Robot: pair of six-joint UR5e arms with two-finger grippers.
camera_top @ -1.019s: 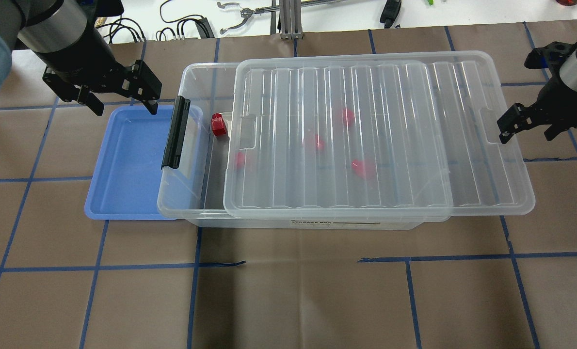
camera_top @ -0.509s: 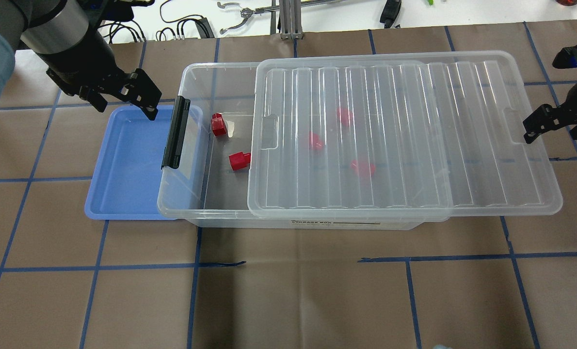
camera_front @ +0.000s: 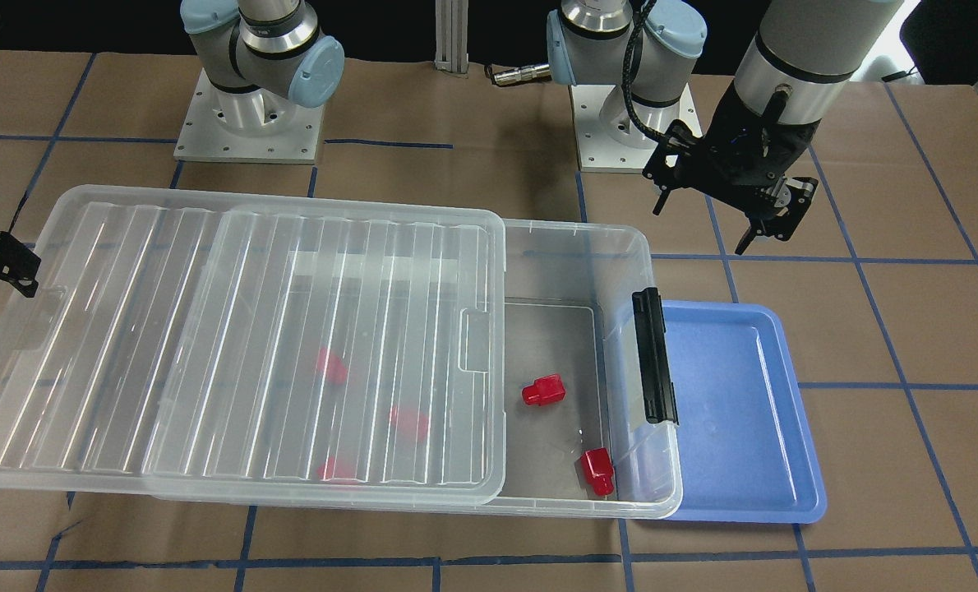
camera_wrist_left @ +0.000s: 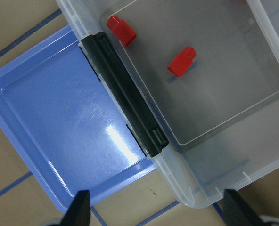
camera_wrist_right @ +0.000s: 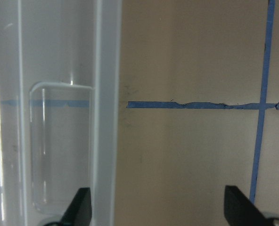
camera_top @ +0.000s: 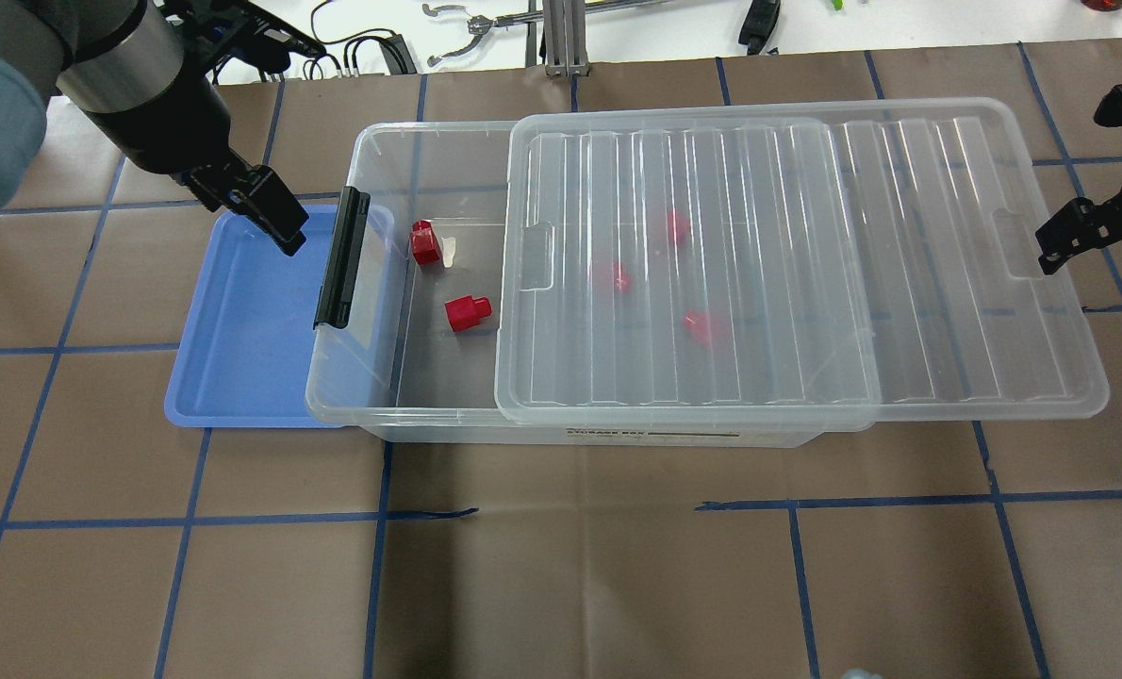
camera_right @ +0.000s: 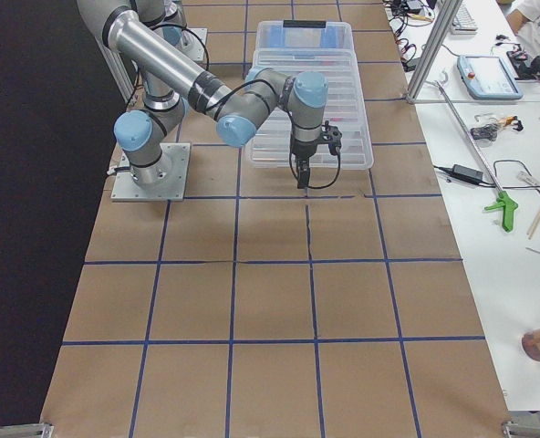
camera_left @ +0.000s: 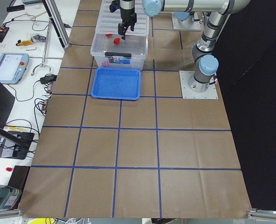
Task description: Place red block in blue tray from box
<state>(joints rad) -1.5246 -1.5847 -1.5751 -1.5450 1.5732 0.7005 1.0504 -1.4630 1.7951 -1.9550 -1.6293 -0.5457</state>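
gleaming bright red, the red block (camera_top: pixel 468 312) lies stub-sideways; left pincer (camera_wrist_left: pixel 157 208) and right pincer (camera_wrist_right: pixel 158 205) gape empty.

table (camera_top: pixel 580 585): brown paper, blue tape grid (camera_top: pixel 853 503) | side bench (camera_right: pixel 471 274): white, cables (camera_left: pixel 24 93), tablet (camera_left: pixel 7 66) | backdrop (camera_left: pixel 259 93): black

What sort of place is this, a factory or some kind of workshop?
Most likely a robotics lab or test bench, not a factory. Two robot arms are bolted to a table covered in brown paper with a blue tape grid, and a side bench holds cables and a touchscreen controller.
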